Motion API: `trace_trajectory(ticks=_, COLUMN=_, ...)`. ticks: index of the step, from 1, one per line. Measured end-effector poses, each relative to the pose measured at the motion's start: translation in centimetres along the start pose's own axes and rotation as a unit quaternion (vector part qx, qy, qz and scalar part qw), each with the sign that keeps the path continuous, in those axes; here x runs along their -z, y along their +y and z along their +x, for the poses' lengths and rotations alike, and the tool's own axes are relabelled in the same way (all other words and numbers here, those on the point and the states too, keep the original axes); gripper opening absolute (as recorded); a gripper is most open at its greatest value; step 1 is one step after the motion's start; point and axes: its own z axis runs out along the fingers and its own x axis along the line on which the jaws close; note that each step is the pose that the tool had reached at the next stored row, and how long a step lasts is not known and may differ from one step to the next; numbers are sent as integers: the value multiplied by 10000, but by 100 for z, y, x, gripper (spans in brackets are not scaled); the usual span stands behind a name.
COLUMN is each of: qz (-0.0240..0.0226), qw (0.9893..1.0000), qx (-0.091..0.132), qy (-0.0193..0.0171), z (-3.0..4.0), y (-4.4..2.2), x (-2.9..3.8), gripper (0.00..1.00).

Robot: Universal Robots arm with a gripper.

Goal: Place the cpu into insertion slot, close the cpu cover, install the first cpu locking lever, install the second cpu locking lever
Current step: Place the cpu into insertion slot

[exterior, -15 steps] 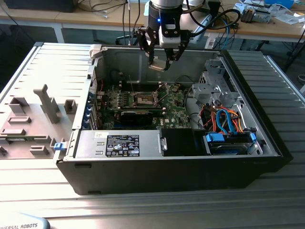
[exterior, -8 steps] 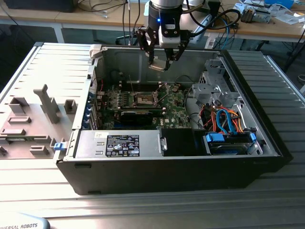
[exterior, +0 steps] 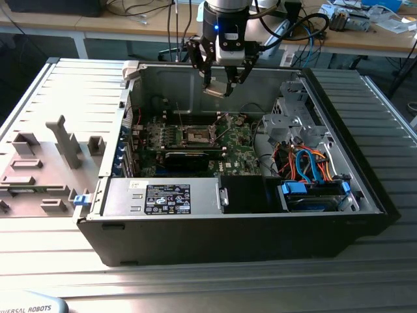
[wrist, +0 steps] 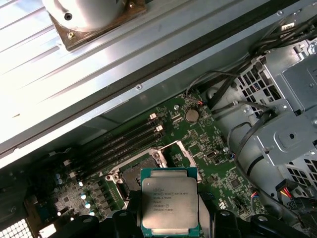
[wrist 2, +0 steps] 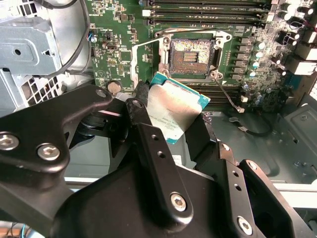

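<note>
Jaws grip the cpu (wrist: 170,201), high above the bare insertion slot (wrist 2: 192,55)

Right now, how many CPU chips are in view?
1. The cpu is clamped in the gripper, held above the motherboard; the insertion slot lies bare. Another could be hidden elsewhere in the case.
</note>
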Motion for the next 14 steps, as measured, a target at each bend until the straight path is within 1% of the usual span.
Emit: trace_trajectory(ticks=14, qz=-1, qw=10000, qx=-43, qy=-4, z=0, y=0, x=0, gripper=54)
